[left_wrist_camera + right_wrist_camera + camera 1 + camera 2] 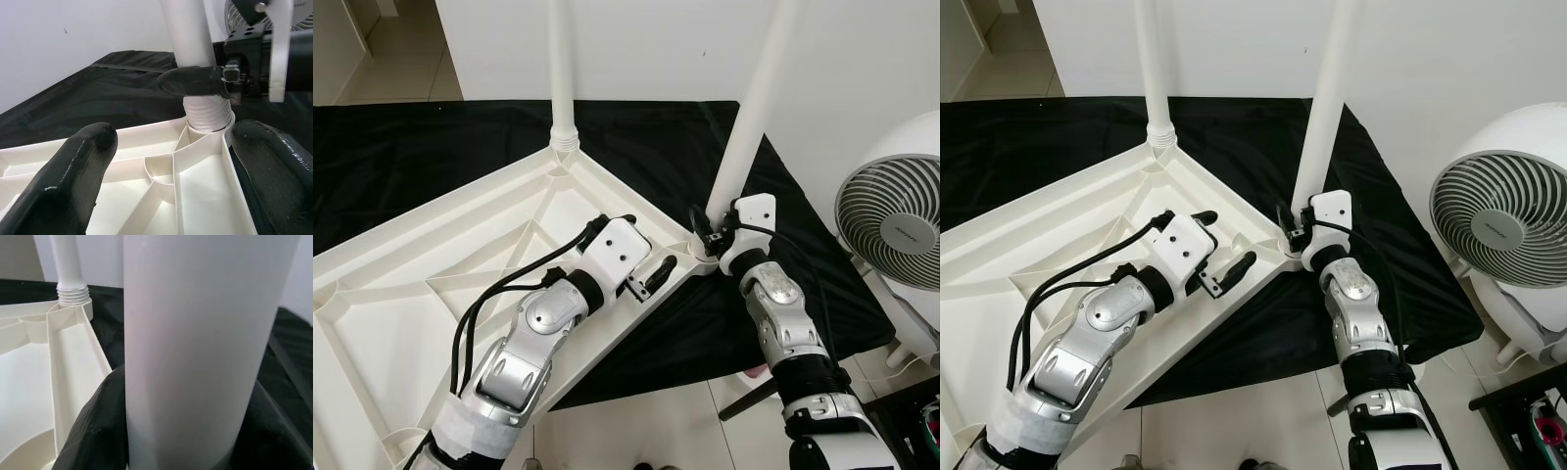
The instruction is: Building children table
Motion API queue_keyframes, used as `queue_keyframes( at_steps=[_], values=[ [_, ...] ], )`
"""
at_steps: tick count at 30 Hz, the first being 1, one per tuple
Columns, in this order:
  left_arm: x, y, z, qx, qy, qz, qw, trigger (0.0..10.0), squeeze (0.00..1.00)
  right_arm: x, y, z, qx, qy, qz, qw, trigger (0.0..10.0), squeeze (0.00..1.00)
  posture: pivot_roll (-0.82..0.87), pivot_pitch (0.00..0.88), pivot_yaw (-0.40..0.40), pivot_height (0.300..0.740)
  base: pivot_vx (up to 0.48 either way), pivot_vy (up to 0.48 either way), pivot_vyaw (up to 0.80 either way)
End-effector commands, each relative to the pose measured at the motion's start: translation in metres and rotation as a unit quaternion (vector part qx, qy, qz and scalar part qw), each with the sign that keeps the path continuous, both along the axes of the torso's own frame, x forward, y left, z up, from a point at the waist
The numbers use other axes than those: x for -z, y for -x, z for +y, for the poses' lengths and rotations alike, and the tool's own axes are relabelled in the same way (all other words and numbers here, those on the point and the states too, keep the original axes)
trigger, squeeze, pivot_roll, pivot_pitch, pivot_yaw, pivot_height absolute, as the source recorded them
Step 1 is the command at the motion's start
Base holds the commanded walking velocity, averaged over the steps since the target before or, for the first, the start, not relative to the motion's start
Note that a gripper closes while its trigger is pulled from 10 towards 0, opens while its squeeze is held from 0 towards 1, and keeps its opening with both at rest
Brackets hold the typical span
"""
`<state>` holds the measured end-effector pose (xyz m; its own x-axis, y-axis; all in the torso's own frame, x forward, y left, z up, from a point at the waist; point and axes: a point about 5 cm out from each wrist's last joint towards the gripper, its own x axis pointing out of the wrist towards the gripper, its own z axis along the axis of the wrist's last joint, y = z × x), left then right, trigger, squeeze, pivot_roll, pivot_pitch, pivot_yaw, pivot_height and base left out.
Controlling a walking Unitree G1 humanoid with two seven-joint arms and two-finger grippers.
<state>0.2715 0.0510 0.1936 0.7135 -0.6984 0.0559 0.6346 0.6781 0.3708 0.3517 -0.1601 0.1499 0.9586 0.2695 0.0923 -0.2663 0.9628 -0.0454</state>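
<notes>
White ruled here: the upturned tabletop (431,264) was plain white, ribs and all, and both legs on it, the near leg (749,117) and the far leg (562,69), were matching white. Under the tabletop, the cloth (421,147) was solid black. Right of the tabletop, the fan (891,225) was white with a grey grille. Both arms were silver, with black fingers (73,181).

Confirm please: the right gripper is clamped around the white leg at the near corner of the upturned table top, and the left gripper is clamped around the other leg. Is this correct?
Not quite. The left gripper is not on the far leg; in the left eye view it hovers open above the upturned table top, beside the near corner. The right gripper is indeed clamped around the near leg.
</notes>
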Motion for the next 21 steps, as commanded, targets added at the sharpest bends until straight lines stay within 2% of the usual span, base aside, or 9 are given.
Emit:
queue_keyframes(
  at_steps=[1, 2, 9, 12, 13, 21],
  values=[
    [-0.001, 0.001, -0.001, 0.001, -0.002, -0.003, 1.0, 10.0, 0.0, 0.065, 0.017, -0.012, 0.029, -0.004, 0.157, 0.987, 10.0, 0.0, 0.18, 0.124, -0.042, 0.74, 0.0, 0.0, 0.0],
    [-0.001, 0.001, -0.001, -0.001, -0.002, -0.003, 1.0, 10.0, 0.0, 0.065, 0.016, -0.016, 0.04, -0.011, 0.16, 0.986, 10.0, 0.0, 0.18, 0.124, -0.045, 0.74, 0.0, 0.0, 0.0],
    [-0.002, 0.001, 0.0, -0.004, -0.001, -0.004, 1.0, 10.0, 0.0, 0.069, 0.024, -0.013, 0.031, 0.0, 0.144, 0.989, 10.0, 0.0, 0.18, 0.127, -0.047, 0.74, 0.0, 0.0, 0.0],
    [-0.002, 0.001, 0.0, -0.004, 0.0, -0.004, 1.0, 10.0, 0.0, 0.071, 0.027, -0.01, 0.024, 0.011, 0.139, 0.99, 10.0, 0.0, 0.18, 0.126, -0.046, 0.74, 0.0, 0.0, 0.0],
    [-0.002, 0.001, -0.001, -0.003, 0.0, -0.004, 1.0, 10.0, 0.0, 0.071, 0.031, -0.005, 0.008, 0.027, 0.122, 0.992, 10.0, 0.0, 0.17, 0.128, -0.044, 0.74, 0.0, 0.0, 0.0],
    [-0.002, 0.0, -0.001, -0.001, 0.0, -0.005, 1.0, 10.0, 0.0, 0.077, 0.041, 0.0, -0.017, 0.053, 0.109, 0.992, 10.0, 0.0, 0.17, 0.13, -0.04, 0.74, 0.0, 0.0, 0.0]
  ],
)
